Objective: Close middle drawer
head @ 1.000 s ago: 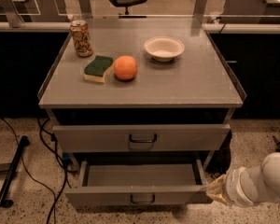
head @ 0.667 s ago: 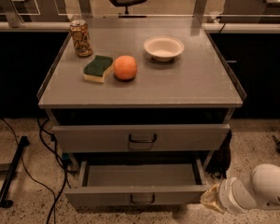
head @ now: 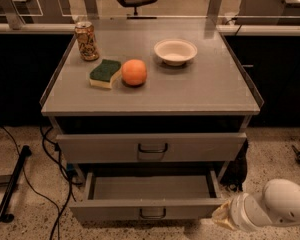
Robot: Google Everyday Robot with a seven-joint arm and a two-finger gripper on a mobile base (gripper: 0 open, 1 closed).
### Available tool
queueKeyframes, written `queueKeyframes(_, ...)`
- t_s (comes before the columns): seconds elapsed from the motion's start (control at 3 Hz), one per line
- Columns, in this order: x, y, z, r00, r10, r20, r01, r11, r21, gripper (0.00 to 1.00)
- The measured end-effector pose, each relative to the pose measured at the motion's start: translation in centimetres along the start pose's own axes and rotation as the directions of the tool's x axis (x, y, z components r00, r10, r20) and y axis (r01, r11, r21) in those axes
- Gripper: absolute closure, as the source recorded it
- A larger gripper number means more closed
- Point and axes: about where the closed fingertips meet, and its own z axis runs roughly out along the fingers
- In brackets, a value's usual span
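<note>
The middle drawer (head: 149, 188) stands pulled out and empty below the taller top drawer front (head: 152, 147). Its low grey front carries a small dark loop handle (head: 152, 213) at the centre. My gripper (head: 221, 217) is at the bottom right, just beside the right end of the open drawer's front. It sits at the tip of my white arm (head: 280, 209), which comes in from the right edge. The lowest drawer front is hidden under the open drawer.
On the cabinet top (head: 210, 89) stand a drink can (head: 86, 41), a green sponge (head: 105, 73), an orange (head: 134, 72) and a white bowl (head: 175, 51). Cables (head: 50, 149) and a dark stand foot (head: 12, 184) lie on the floor at the left.
My arm has dropped lower and shifted slightly left, bringing the gripper closer to the right end of the open drawer's front. The drawer has not moved.
</note>
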Motion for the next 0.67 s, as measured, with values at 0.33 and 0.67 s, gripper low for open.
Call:
queueKeyframes(0.33, 1.1, 0.2, 3.6, 1.0, 0.004, 0.014, -0.004, 0.9998, -0.021, 1.0)
queueKeyframes(0.67, 1.6, 0.2, 8.0, 0.999, -0.008, 0.036, 0.009, 0.9997, -0.022, 1.0)
